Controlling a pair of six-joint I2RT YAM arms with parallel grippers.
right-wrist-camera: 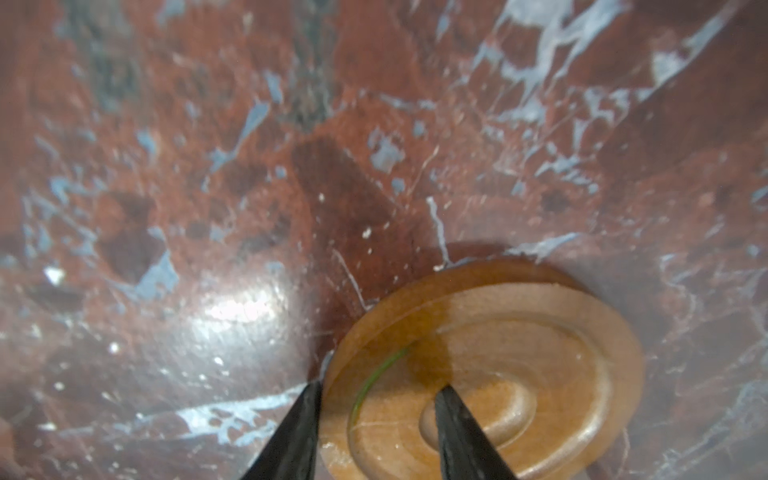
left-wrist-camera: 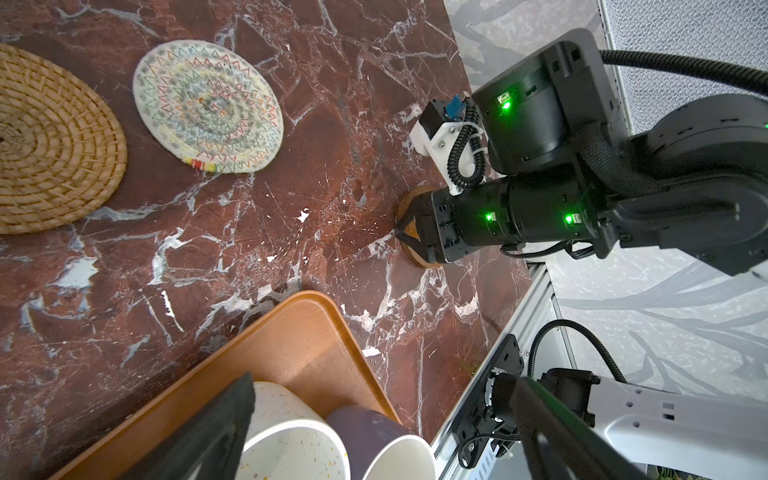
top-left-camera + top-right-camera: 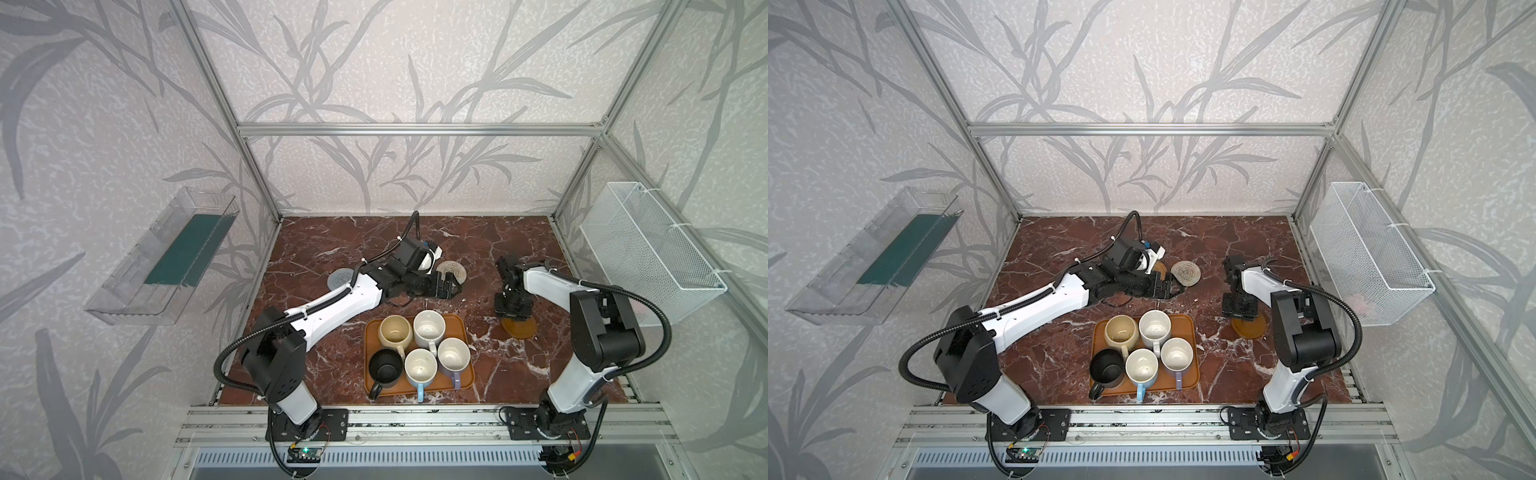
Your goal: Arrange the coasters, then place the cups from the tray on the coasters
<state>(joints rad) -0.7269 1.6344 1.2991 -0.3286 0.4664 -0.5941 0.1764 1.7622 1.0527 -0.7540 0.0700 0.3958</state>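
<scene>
Five cups (image 3: 429, 329): standing packed together on the tray (image 3: 371, 332), lower centre of both top views, none sitting on a mat yet.
Disc (image 1: 519, 353): lying flat on the marble (image 1: 208, 166), just right of the tray in both top views.
Right gripper (image 1: 380, 390): pointing down at the disc with jaws standing part-way apart. One finger (image 1: 299, 432) is sitting outside the rim and the other in the carved groove. I cannot tell whether they are pinching yet.
Left gripper (image 3: 451, 289): hovering spread wide and empty at frame centre, near the rope mat (image 3: 453, 270).
Handling: the disc is looking stiff, light and smooth-varnished, so it is likely slipping from a shallow nip.
Hold: the raised rim, taken squarely between edge and groove, is looking best.
Cups later: probably weighing more and chipping easily, with neighbours crowding the back two handles.
</scene>
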